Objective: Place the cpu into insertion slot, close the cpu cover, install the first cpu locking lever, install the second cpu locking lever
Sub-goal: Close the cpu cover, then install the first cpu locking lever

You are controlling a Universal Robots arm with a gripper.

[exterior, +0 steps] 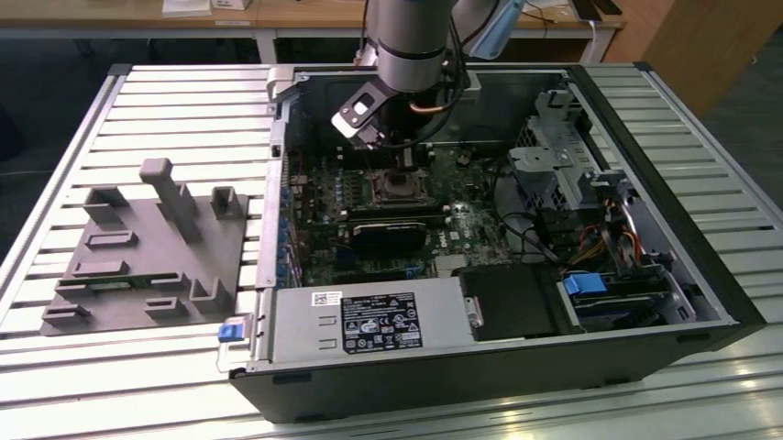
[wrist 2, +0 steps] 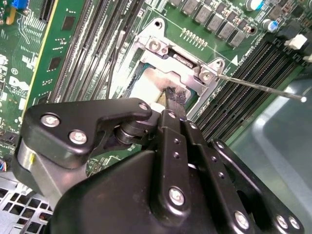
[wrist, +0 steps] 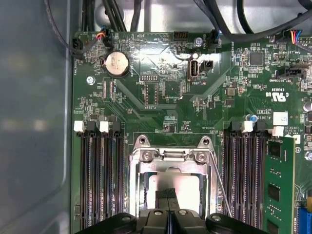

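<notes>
Gripper (wrist: 166, 194): my fingers pressed together, nothing between them. Tips directly over cpu (wrist: 187, 192), touching or nearly. Cpu seated in socket (exterior: 398, 187), cover (wrist: 141, 185) framing it. Lever rod (wrist 2: 258, 87) loose alongside.

- A slatted metal bench (exterior: 147, 101) carries everything.
- An open computer case (exterior: 465, 390) lies on its side on it.
- A grey slotted fixture plate (exterior: 147, 261) lies beside the case, on the exterior view's left.

Bright, even overhead light is seen in the exterior view. Glare is thrown off the slatted table (exterior: 612, 408) toward five o'clock, while the inside of the computer case (exterior: 490, 376) is left shaded. In the first wrist view the cpu (wrist: 187, 187) is washed pale by reflection.
</notes>
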